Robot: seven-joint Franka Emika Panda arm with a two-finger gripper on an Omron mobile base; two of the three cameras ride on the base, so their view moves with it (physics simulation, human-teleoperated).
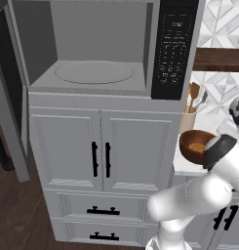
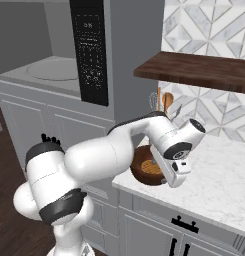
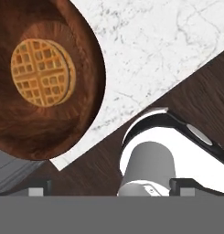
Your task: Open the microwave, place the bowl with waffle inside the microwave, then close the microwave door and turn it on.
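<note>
The arm (image 2: 94,160) is glossy white, built of thick rounded tube segments joined by bulbous elbows. Dark grey to black bands ring the joints, and a black cap tops the shoulder link. The wrist (image 2: 176,137) ends in a white cylinder with a dark round end face, with a small boxy white hand below.

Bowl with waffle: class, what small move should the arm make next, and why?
Probably shift the open gripper sideways over the bowl rim and lower onto it. The microwave already stands open, while the bowl sits ungrasped on the counter, off to one side of the fingers.
</note>
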